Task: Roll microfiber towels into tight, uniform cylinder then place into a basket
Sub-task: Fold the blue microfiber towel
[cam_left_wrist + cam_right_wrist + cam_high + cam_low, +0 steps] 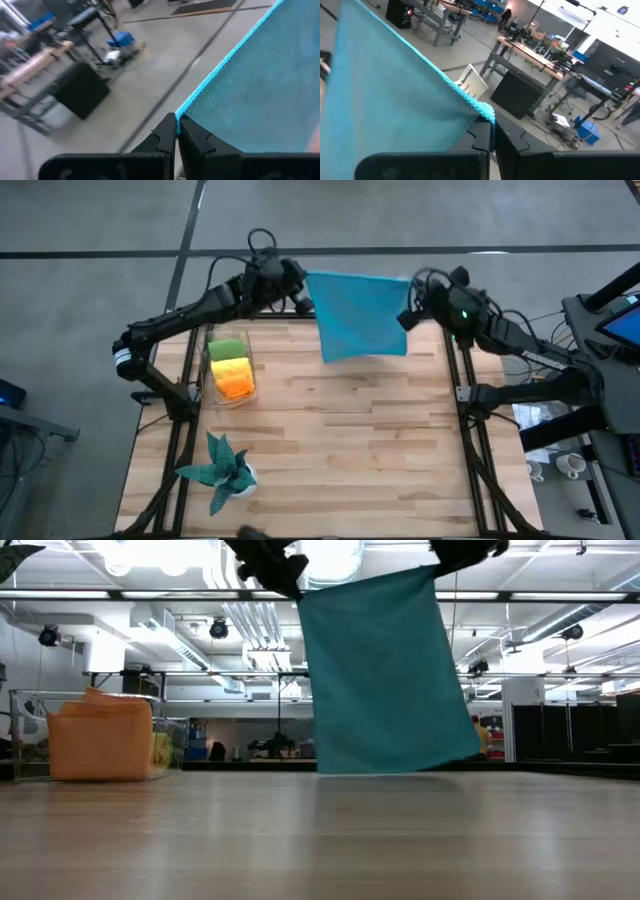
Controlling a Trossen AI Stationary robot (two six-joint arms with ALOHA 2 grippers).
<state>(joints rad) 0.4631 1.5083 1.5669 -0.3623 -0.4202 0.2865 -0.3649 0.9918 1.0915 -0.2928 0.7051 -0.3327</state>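
Left tool (297,283) and right tool (408,308) each pinch a top corner — the bright blue microfiber towel (360,315) hangs stretched between them.

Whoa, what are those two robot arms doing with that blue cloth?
The left gripper and right gripper each pinch a top corner of the blue towel, holding it spread out above the far edge of the table. The clear basket already holds green, yellow and orange towels.
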